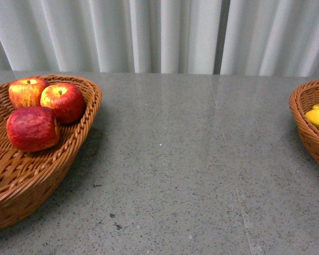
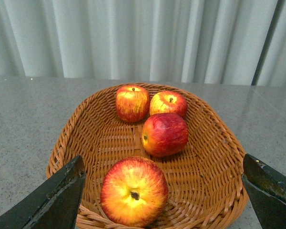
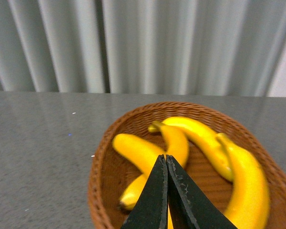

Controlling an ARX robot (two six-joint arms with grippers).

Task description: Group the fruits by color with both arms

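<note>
Several red apples with yellow streaks lie in a wicker basket [image 2: 214,157] at the table's left; three show in the front view, the nearest apple [image 1: 33,128] on its side. In the left wrist view my left gripper [image 2: 164,191] is open and empty above the basket's near rim, with one apple [image 2: 134,191] between its fingers [image 2: 57,200] and three more apples behind. Several yellow bananas [image 3: 138,152] lie in a second wicker basket [image 3: 97,176] at the right, whose rim shows in the front view [image 1: 300,127]. My right gripper [image 3: 166,160] is shut and empty above the bananas.
The grey speckled table [image 1: 175,159] stretches between the two baskets. A pale pleated curtain [image 1: 159,32] hangs behind the table's far edge. Neither arm shows in the front view.
</note>
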